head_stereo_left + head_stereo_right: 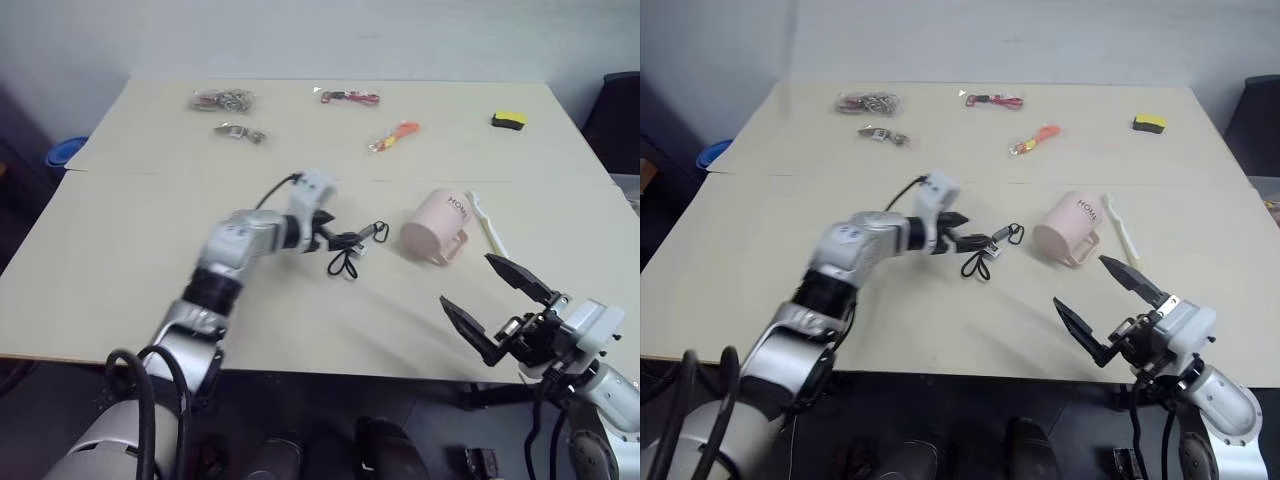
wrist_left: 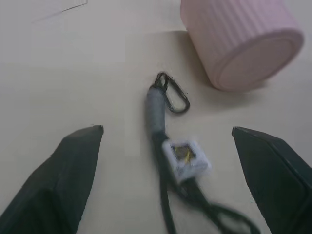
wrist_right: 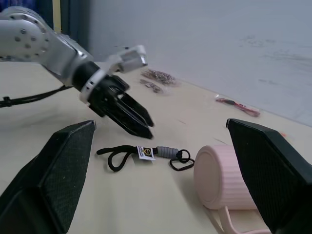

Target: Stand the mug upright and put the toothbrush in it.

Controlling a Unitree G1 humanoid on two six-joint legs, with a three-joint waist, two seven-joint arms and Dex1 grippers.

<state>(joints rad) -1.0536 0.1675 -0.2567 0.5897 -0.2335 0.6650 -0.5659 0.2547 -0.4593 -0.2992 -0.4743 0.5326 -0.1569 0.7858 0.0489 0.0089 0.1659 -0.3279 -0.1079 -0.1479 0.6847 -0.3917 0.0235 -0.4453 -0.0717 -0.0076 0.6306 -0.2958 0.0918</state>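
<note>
Nearest to the camera, at the lower right of the head view, my right gripper [image 1: 492, 302] hangs just off the table [image 1: 120, 290] edge with both fingers spread wide and nothing between them. I judge that nothing of the task is done yet. Going from left to right: my left gripper [image 1: 962, 233] is in the middle of the frame, jaws also wide apart and empty, pointing over a black lanyard [image 1: 352, 246] that lies between it and the mug [image 1: 437, 229]. This mug lies on its side at centre right, base toward the left gripper, and the toothbrush [image 1: 487, 223] lies flat just beside it on the right. Both steps remain. At the top of the frame, well apart, are a metal chain [image 1: 224, 100], a small clip [image 1: 239, 132], a red cord [image 1: 351, 96], an orange cord [image 1: 393, 136] and a yellow block [image 1: 509, 120]. Only the lanyard may be in my way.
</note>
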